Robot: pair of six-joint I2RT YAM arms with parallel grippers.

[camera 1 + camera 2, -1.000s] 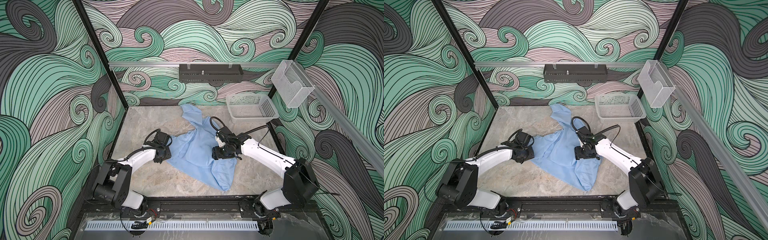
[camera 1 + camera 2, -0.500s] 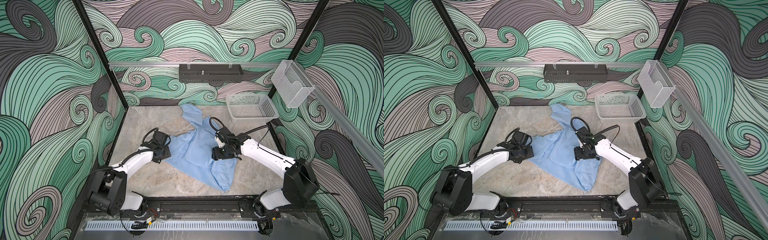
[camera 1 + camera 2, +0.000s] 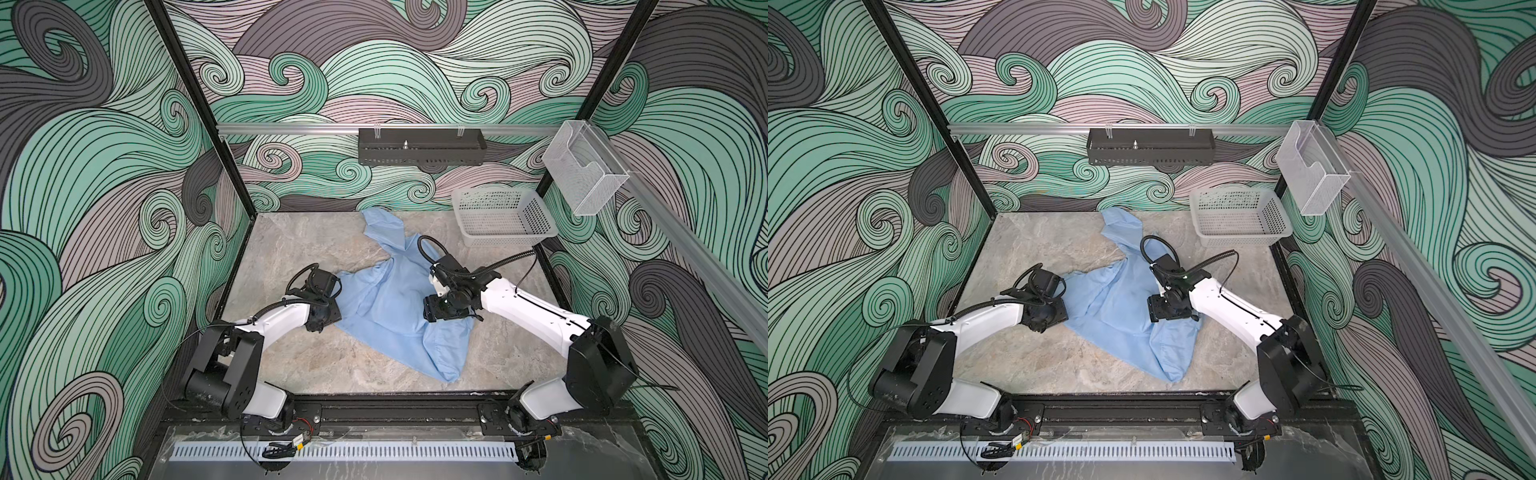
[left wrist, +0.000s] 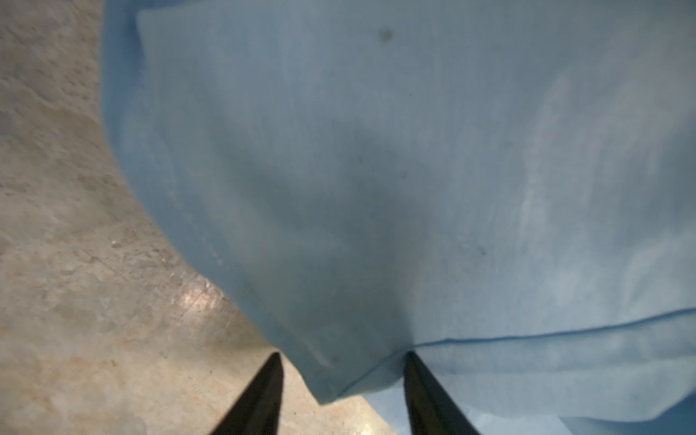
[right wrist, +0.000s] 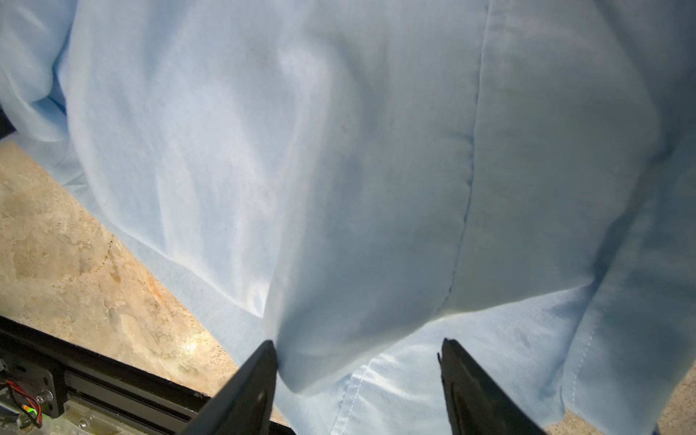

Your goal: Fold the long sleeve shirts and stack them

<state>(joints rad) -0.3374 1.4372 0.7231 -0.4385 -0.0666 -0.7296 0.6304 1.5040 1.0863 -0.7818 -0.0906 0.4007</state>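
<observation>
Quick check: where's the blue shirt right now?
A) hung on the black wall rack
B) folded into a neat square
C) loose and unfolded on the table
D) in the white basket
C: in a top view the shirt lies rumpled and spread on the table, with one part trailing toward the back, apart from the basket.

Both top views are evenly bright and sharp, with only soft shadows on the bench (image 3: 299, 249). My left wrist view is dim and blurred: a dark shadow sits on the shirt (image 4: 376, 169) ahead of my left pincer (image 4: 342, 354), and glare glints off the stone. My right wrist view is brighter, the cloth washed pale.
</observation>
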